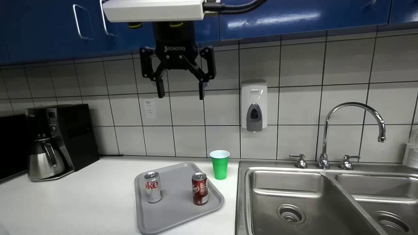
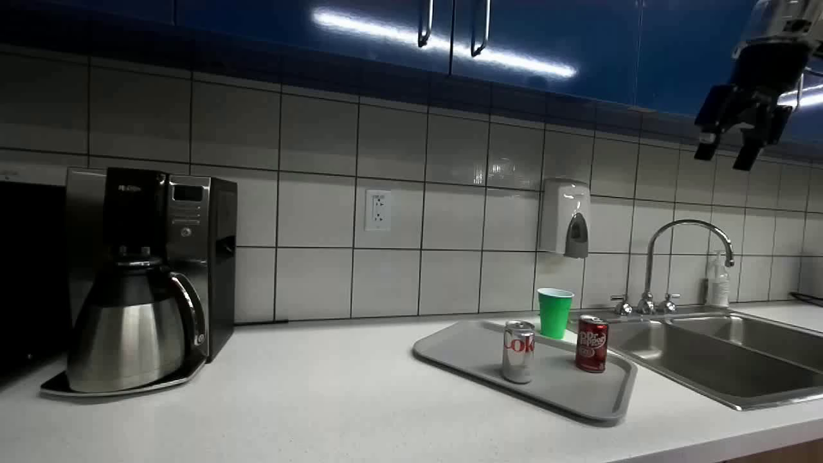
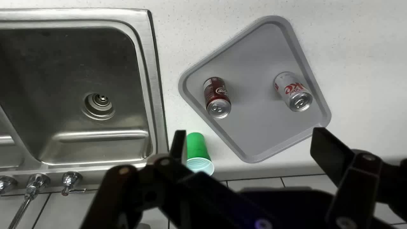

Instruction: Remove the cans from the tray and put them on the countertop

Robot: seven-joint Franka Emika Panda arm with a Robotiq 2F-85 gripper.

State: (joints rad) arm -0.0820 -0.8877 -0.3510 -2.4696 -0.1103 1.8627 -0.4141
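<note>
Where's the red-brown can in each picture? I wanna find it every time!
In an exterior view: the red-brown can is in the lower half, about midway across, on the grey tray.
In an exterior view: the red-brown can is in the lower half, right of the middle.
In the wrist view: the red-brown can is near the centre, slightly above it.
Shared landmark: the green cup.

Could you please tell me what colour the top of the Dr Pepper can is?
The can top is silver, seen best in the wrist view.
</note>
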